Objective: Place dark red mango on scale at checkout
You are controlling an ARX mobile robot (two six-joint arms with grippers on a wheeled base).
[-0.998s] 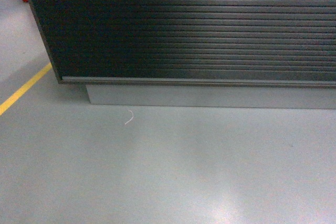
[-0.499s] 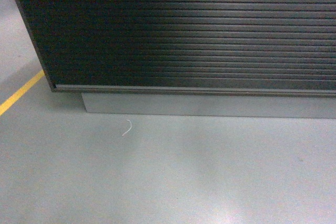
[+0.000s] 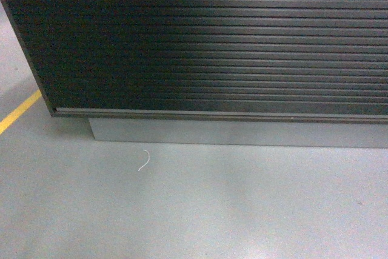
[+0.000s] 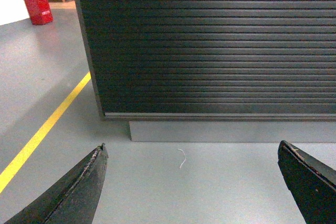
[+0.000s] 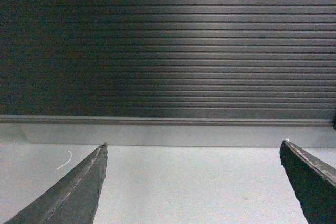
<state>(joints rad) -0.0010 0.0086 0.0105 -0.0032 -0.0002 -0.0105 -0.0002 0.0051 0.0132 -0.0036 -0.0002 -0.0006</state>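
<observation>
Two claws hang low with nothing in them: the left claw (image 4: 191,184) shows its dark fingertips (image 4: 79,192) spread wide at the bottom corners of its wrist view, and the right claw (image 5: 194,184) is spread just as wide, bare grey floor (image 3: 200,210) showing between each pair. Ahead of both stands the checkout (image 3: 212,47), its ribbed black front filling the upper part of every view above a grey plinth (image 3: 242,133). A small white scrap (image 3: 143,160) lies on the floor near the plinth's left end, and a yellow line (image 4: 42,129) runs past the counter's left corner toward a red box (image 4: 35,3) far off. Neither the mango nor the scale appears anywhere; the counter top is out of view. This looks like the approach stage, nothing grasped yet. Next, the robot likely needs to find the mango and look up to the counter top.
</observation>
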